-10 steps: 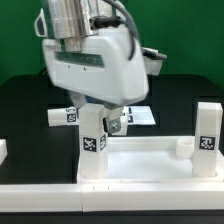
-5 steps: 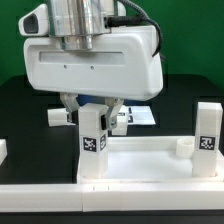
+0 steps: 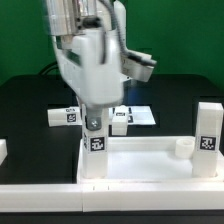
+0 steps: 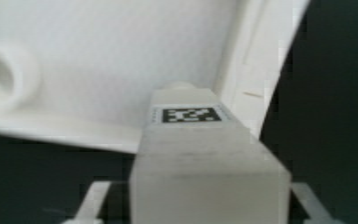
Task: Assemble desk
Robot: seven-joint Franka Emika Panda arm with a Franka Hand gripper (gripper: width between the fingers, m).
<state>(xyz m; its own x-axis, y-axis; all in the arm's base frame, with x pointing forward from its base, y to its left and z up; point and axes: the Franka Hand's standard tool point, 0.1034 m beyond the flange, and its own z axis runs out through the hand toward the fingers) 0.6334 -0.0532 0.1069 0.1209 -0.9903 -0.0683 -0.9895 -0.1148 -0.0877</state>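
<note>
Single-arm assembly scene. The robot arm (image 3: 90, 55) hangs over the near corner of the desk top (image 3: 150, 165) on the exterior view's left. There the end effector (image 3: 95, 124) is closed around the upper part of an upright tagged leg (image 3: 95, 145). In the wrist view the same leg (image 4: 194, 150) fills the centre with its square tag facing the camera. One of the fingers (image 4: 98, 203) shows on each side of it, close against its flanks. The desk top (image 4: 105, 70) lies beyond, with a round corner socket (image 4: 2, 80) at its edge. Whether the leg's foot sits in a socket cannot be told. A second leg (image 3: 207, 130) stands upright at the corner on the exterior view's right, beside another socket (image 3: 182, 148). Two more legs (image 3: 62, 115) lie on the black desk (image 3: 25, 105) behind the top, near the marker board (image 3: 143, 116).
</note>
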